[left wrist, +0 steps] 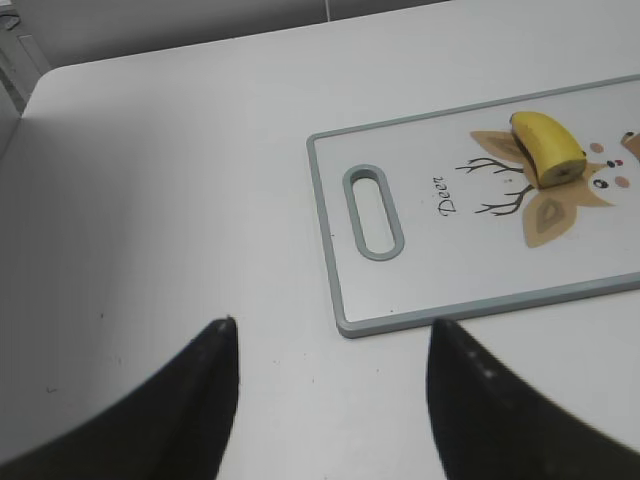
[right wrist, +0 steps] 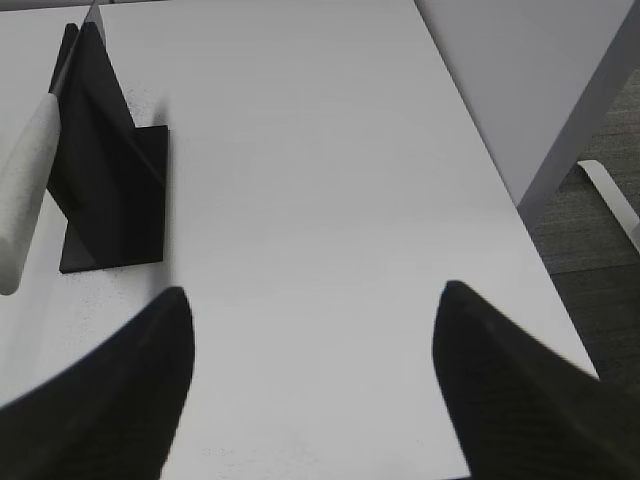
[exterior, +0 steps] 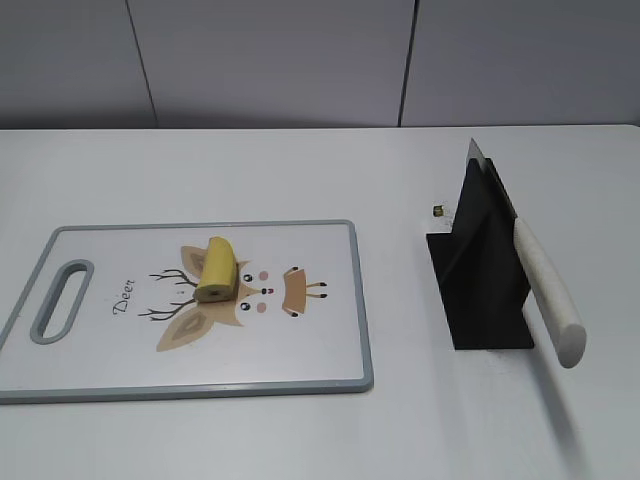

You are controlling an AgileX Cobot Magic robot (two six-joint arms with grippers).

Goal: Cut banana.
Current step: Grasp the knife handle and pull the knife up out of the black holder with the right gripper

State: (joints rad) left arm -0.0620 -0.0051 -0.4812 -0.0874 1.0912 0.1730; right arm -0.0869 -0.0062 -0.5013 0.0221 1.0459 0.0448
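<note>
A short yellow banana piece lies on a white cutting board with a grey rim and a deer drawing. Both show in the left wrist view, banana, board. A knife with a white handle rests in a black stand on the right; its handle and stand show in the right wrist view. My left gripper is open and empty above bare table, left of the board. My right gripper is open and empty, right of the stand. Neither gripper shows in the exterior view.
A small dark object lies on the table behind the stand. The table's right edge drops to the floor close to my right gripper. A grey wall stands behind the table.
</note>
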